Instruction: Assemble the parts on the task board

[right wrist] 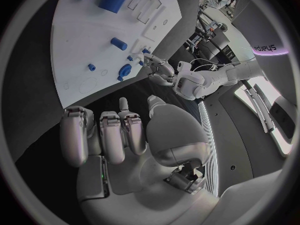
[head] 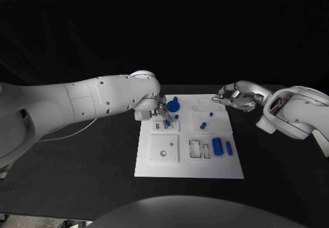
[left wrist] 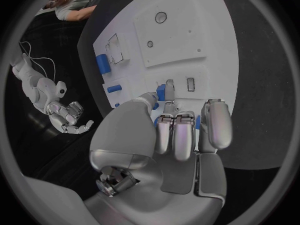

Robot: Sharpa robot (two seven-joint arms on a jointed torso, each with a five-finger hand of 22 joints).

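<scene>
Left hand (head: 161, 115) pinches a small blue part (head: 167, 123) over the task board (head: 158, 168); tilt risks jamming. Right hand (head: 232, 101) curled, empty.

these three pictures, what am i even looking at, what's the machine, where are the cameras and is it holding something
It is a robot with two white arms, each ending in a silver hand, working at a black table. The square picture looks down from its head; the two round ones come from cameras at each wrist, behind that hand. On the table lies a white task board with small blue parts, among them a blue cylinder and a round blue knob. The left hand is over the board, its fingers pinching a small blue part. The right hand hovers at the board's far corner, fingers curled, holding nothing.
</scene>
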